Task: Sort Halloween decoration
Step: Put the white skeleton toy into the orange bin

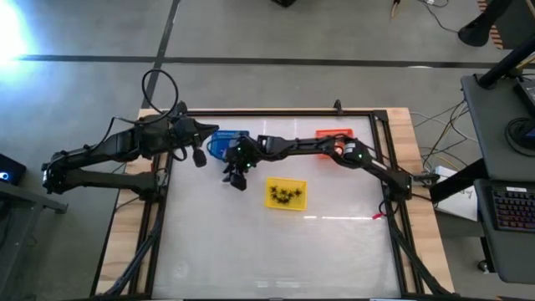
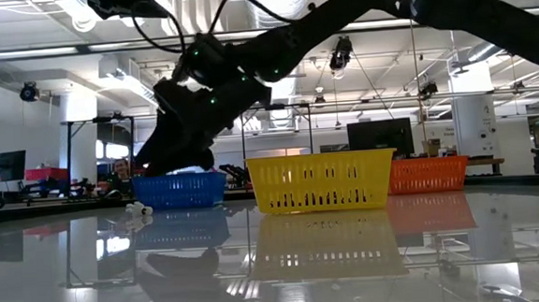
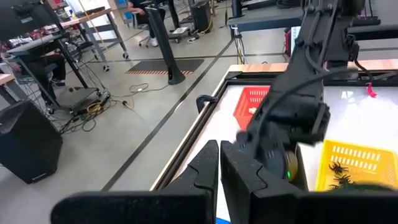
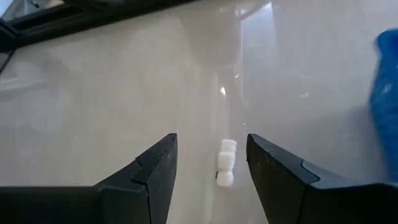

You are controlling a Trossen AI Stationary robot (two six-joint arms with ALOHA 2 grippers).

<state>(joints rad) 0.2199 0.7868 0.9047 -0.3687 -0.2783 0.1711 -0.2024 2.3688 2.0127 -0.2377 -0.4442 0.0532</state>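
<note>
**High view: sorting mostly done, one white piece left**

High view: black spider trinkets (image 1: 285, 197) sit in yellow basket (image 1: 286, 194); right gripper (image 1: 236, 177) hovers just beside blue basket (image 1: 226, 144).
Low view: white trinket (image 2: 138, 209) lies on table (image 2: 370, 257) near blue basket.
Left wrist view: left gripper (image 3: 219, 163) pinched closed, empty.
Right wrist view: fingers spread wide, white trinket between them, not yet gripped.

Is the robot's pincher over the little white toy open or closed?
Open. The right gripper has its two dark fingers spread wide apart, and the small white trinket lies on the table between them, untouched.
</note>
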